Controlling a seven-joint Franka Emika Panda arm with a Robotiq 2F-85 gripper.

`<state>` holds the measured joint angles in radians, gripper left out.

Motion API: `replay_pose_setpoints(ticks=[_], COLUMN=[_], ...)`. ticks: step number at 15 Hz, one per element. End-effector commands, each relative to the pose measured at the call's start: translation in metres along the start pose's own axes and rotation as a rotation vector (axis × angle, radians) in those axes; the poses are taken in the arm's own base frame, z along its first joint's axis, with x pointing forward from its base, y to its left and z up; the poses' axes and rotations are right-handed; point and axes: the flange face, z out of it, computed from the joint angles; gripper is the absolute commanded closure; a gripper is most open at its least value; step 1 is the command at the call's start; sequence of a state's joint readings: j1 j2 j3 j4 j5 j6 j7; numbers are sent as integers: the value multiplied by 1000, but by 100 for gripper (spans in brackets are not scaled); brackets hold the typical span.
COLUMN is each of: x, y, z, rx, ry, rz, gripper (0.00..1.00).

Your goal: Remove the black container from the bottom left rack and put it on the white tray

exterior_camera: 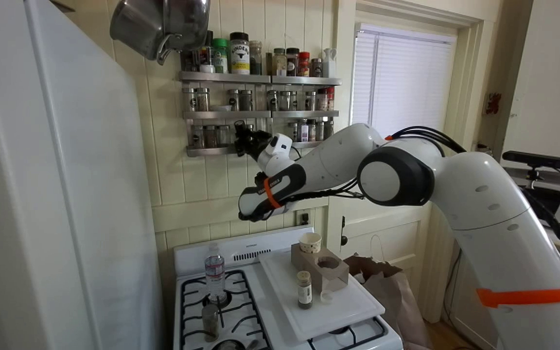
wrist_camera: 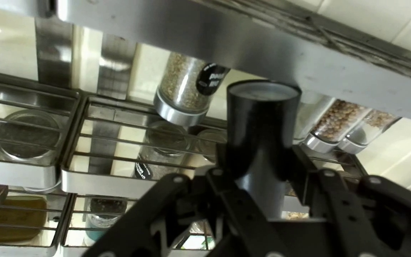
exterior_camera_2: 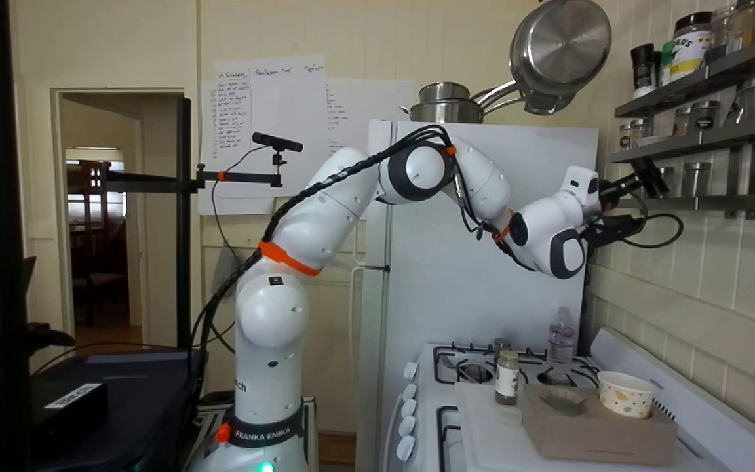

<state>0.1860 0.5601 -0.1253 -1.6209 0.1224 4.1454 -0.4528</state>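
The steel wall rack holds spice jars on several tiers and shows in both exterior views. My gripper is shut on a black container, a smooth cylinder between the two fingers. The wrist picture stands upside down; the container overlaps the lowest shelf's front rail from the camera side. In the exterior views the gripper and container are at the lowest shelf, near the left section's right part. The white tray lies on the stove, far below.
On the tray stand a cardboard box with a paper cup and a spice jar. A water bottle and another jar stand on the burners. Pans hang above left; jars neighbour the gripper.
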Motion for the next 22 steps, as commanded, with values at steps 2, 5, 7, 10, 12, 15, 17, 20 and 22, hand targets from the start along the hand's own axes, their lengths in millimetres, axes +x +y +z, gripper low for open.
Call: replay_pose_setpoints(ticks=[2, 5, 7, 10, 12, 15, 17, 20, 22], x=[5, 6, 16, 25, 32, 38, 33, 36, 44], y=[-2, -2, 1, 4, 4, 1, 3, 0, 0], z=[-23, -34, -23, -29, -31, -41, -51, -69, -86], rx=[-14, -26, -25, -37, -42, -32, -15, -13, -26], ry=[41, 65, 56, 68, 69, 52, 25, -29, -66], rz=[-81, -81, -89, -97, -104, -104, -94, -75, -21], gripper=[81, 81, 81, 81, 81, 81, 81, 81, 81])
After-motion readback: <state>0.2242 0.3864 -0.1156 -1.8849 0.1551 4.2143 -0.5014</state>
